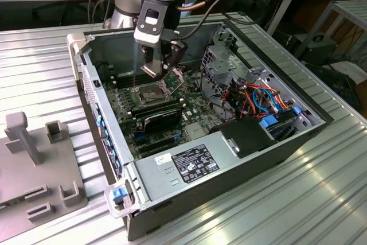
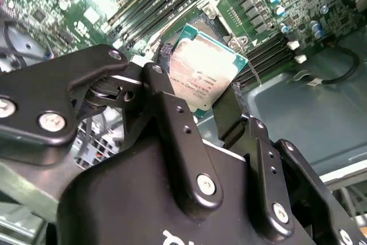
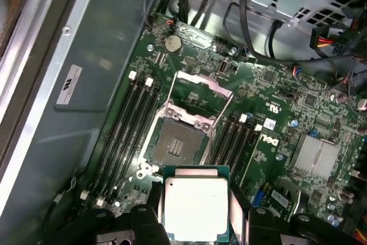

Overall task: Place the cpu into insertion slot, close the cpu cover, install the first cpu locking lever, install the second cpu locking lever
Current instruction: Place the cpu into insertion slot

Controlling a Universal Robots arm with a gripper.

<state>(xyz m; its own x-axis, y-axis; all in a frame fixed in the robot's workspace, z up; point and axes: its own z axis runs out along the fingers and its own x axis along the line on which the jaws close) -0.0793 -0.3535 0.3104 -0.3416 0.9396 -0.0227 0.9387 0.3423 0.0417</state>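
The claw [image 1: 156,68] is gripping the cpu [image 3: 196,207] by two edges, holding it above the bare insertion slot [image 3: 178,144], the cpu cover [image 3: 203,82] standing open. I'd judge squaring and levelling it to the slot is mattering most.

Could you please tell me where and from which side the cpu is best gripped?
By two opposite side edges, coming from above its metal top, I would judge. The cpu is a thin flat square, so only its edges offer purchase. The tool holds it that way now, clear of the open insertion slot.
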